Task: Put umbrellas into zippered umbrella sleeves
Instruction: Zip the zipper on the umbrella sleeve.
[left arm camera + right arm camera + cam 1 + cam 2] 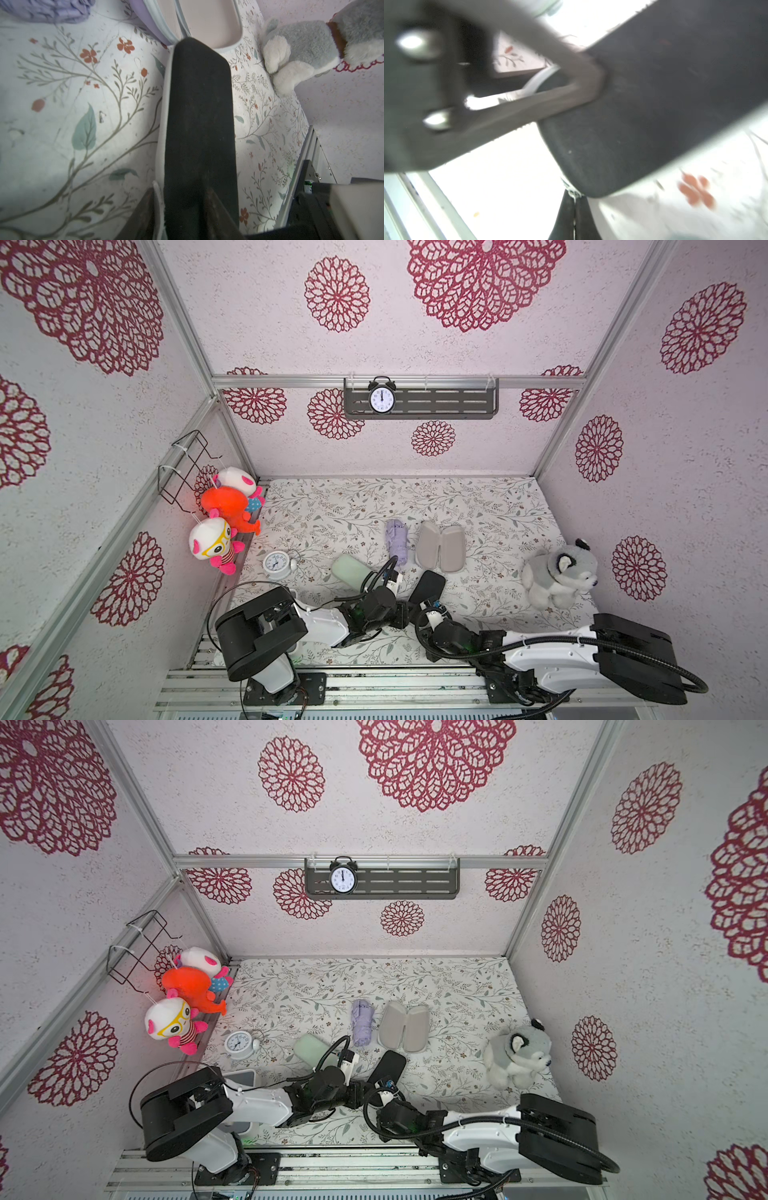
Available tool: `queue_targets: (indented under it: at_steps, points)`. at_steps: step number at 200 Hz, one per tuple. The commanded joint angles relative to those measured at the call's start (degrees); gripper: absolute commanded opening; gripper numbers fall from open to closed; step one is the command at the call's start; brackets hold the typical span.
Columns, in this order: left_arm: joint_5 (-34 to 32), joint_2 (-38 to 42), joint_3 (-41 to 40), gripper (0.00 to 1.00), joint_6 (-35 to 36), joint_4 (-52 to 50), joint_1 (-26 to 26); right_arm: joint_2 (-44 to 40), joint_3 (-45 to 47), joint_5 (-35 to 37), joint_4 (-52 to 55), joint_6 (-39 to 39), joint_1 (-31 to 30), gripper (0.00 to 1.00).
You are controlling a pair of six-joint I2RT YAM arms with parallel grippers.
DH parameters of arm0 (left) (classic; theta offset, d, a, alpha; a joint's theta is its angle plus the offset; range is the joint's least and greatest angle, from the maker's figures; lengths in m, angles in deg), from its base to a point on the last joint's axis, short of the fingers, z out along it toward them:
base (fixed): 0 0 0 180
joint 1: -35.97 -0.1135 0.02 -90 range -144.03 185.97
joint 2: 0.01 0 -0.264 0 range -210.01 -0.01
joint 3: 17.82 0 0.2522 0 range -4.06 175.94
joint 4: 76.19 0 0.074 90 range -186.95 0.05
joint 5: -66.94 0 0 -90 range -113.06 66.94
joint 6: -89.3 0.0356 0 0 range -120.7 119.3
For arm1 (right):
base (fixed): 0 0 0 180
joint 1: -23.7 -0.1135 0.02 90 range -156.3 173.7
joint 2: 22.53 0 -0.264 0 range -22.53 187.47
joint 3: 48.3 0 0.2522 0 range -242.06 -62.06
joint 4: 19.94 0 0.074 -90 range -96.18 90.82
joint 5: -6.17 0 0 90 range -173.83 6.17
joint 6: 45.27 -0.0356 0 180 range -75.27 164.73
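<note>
At the left, the mint green sleeve [351, 570] lies closed on the flowered table [498, 510]. Further back lies the lilac umbrella [395, 541]. The left gripper [180, 199] is part open at the near end of the black sleeve [429, 585]. The right gripper [574, 199] is pressed together, I think on its zipper pull [572, 192]. The lilac sleeve [440, 546] lies open, just right of the umbrella.

Table [478, 506]: leafy floral cloth, wall to wall.
Centre: lilac umbrella [396, 541] lying lengthwise, near to far.
Just right of it: open lilac sleeve [441, 546], both grey-lined halves up.
Left, nearer: mint green sleeve [351, 570], closed.
Near centre: black sleeve [428, 587]; can't tell if it lies flat.
Left edge: white alarm clock [276, 565].
Right: plush husky [559, 574], sitting.
</note>
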Motion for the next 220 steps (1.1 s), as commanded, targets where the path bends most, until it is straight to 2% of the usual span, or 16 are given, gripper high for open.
queue_targets:
  at_steps: [1,20,45,69,91,107,144,186,220]
  points:
    - [2.5,-1.2,-0.8,0.39,-0.8,-8.4,3.3,-4.8,0.8,5.7,3.1,-2.3,0.6,0.00]
    - [2.9,-3.8,0.5,0.37,-1.8,-6.8,3.8,-5.9,0.5,4.9,2.0,-1.9,-1.3,0.00]
    - [2.7,-6.9,1.8,0.32,-3.6,-5.2,4.7,-3.1,-2.2,6.1,1.7,-1.7,-4.6,0.00]
    - [-1.1,-6.2,2.7,0.27,-5.6,-8.8,6.2,-0.7,-4.8,8.0,2.8,-2.7,-6.4,0.00]
    - [-2.9,-5.4,3.4,0.13,-6.7,-10.9,7.6,-1.1,-4.8,8.7,1.4,-3.7,-6.7,0.00]
    - [-4.9,-5.1,3.3,0.14,-8.3,-11.9,8.1,-1.0,-4.4,8.7,-3.1,-3.4,-6.7,0.00]
    - [-5.5,-6.1,3.0,0.14,-10.9,-8.7,8.9,6.1,-9.5,9.1,-6.5,-1.4,-7.1,0.00]
    - [-5.3,-6.8,2.0,0.12,-12.9,-4.5,10.4,6.2,-6.1,14.9,-17.4,-1.1,-6.0,0.00]
    - [-5.3,-6.4,-0.4,0.10,-14.6,-0.7,11.0,7.3,-6.7,14.7,-22.8,1.4,-5.3,0.00]
